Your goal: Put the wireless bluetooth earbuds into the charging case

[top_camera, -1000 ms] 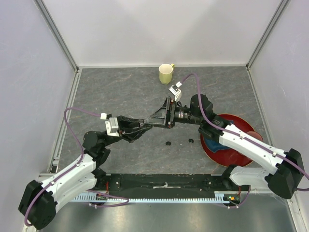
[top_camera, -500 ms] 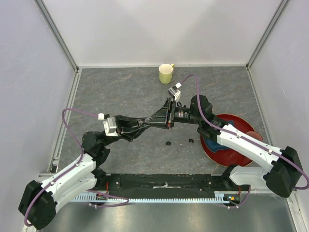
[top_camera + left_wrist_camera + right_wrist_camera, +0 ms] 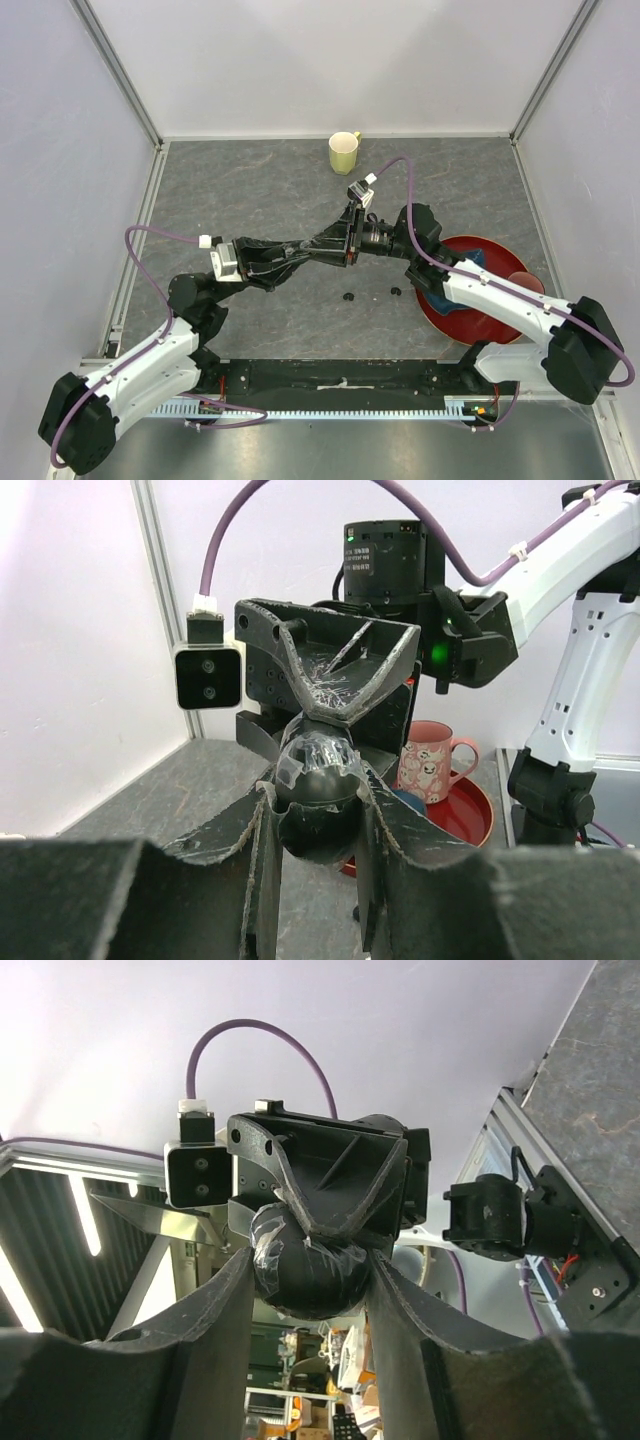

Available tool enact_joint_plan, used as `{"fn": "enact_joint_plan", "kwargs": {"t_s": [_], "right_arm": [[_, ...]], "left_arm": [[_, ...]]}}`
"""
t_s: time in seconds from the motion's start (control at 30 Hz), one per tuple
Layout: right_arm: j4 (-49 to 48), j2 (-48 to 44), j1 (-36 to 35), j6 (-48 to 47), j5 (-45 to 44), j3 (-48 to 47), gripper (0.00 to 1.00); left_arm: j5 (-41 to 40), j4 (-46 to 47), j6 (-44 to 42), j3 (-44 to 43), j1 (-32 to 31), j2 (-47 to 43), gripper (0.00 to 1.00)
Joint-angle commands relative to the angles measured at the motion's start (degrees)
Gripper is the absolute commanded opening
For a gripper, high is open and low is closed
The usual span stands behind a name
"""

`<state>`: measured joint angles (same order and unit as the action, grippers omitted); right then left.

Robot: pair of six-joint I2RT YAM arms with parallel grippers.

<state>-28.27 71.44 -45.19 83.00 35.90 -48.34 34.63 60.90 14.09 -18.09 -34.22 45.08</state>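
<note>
The charging case (image 3: 325, 243), a glossy black pod with clear tape on it, is held in the air above the table's middle by both grippers. My left gripper (image 3: 318, 246) is shut on its lower half (image 3: 318, 825). My right gripper (image 3: 331, 241) is shut on its other half, its fingers (image 3: 345, 685) meeting above the case in the left wrist view. The case also shows in the right wrist view (image 3: 310, 1265), squeezed between the right fingers. Two tiny black earbuds lie on the table, one (image 3: 348, 297) below the grippers and one (image 3: 396, 291) to its right. The others are out of view.
A yellow-green mug (image 3: 344, 152) stands at the back centre. A red plate (image 3: 470, 335) lies at the right under the right arm, with a blue object (image 3: 448, 291) and a pink mug (image 3: 435, 765) on it. Walls close three sides.
The right gripper has closed on the case. The left wrist has drawn back slightly to the left, and the right arm has shifted a little, with the case staying at about the same spot.
</note>
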Motion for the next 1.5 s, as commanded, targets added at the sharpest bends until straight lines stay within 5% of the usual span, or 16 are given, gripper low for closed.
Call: {"fn": "enact_joint_plan", "kwargs": {"t_s": [0.0,0.6,0.93,1.03,1.07,1.17,1.3,1.47], "right_arm": [[-8.99,0.98,-1.13,5.15,1.54,0.70,0.04],[-11.02,1.60,-1.04,6.73,1.89,1.49,0.00],[-11.54,1.60,-1.13,7.17,1.19,2.54,0.00],[-11.19,1.42,-1.04,6.74,0.75,2.72,0.19],[-10.23,1.07,-1.04,5.52,0.14,2.72,0.37],[-6.47,-0.76,-0.78,2.18,-1.44,2.37,0.66],[9.16,-5.34,-0.25,-15.16,-8.18,-2.01,0.82],[30.87,-8.95,-0.34,-34.99,-14.36,-12.03,0.87]], "left_arm": [[-1.50,2.02,0.33,-0.81,-0.24,1.24,0.30],[-2.29,2.11,0.77,-0.81,-0.24,1.77,0.42],[-2.11,2.46,-0.11,-1.07,-0.24,1.85,0.02],[-2.20,2.55,-0.20,-0.81,-0.24,1.85,0.02],[-2.46,2.73,-0.20,-0.72,-0.24,1.51,0.02],[-3.87,2.73,-0.20,0.07,-0.24,0.72,0.02],[-5.36,0.80,-0.99,1.30,-0.24,-0.86,0.02],[-7.21,2.02,-0.29,2.97,-0.24,-1.49,0.02]]}}
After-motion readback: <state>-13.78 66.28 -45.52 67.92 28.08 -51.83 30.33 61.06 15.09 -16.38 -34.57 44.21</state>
